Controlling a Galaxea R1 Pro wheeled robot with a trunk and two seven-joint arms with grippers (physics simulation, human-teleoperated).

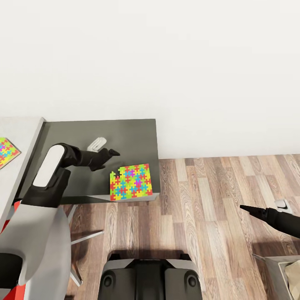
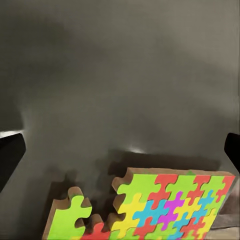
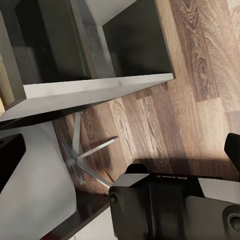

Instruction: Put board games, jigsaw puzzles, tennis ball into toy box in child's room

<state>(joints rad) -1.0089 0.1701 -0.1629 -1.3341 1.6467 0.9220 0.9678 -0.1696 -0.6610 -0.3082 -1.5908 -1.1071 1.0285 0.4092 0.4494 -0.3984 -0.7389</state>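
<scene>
One jigsaw puzzle (image 1: 131, 182) lies flat on the front right corner of the dark grey side table (image 1: 125, 133). In the left wrist view the same jigsaw puzzle (image 2: 165, 205) has a gap in its edge near the green corner piece. My left gripper (image 1: 113, 153) hovers over the side table, just behind and left of that puzzle, open and empty. A second jigsaw puzzle (image 1: 6, 152) rests on the pale desk at the far left. My right gripper (image 1: 246, 208) hangs open over the wood floor, far to the right. The toy box, board games and tennis ball are out of view.
A small white object (image 1: 96, 144) sits on the side table behind my left gripper. A grey chair (image 1: 37, 246) with metal legs stands at the lower left. A grey-rimmed container (image 1: 277, 271) is at the lower right corner. The white wall runs behind the table.
</scene>
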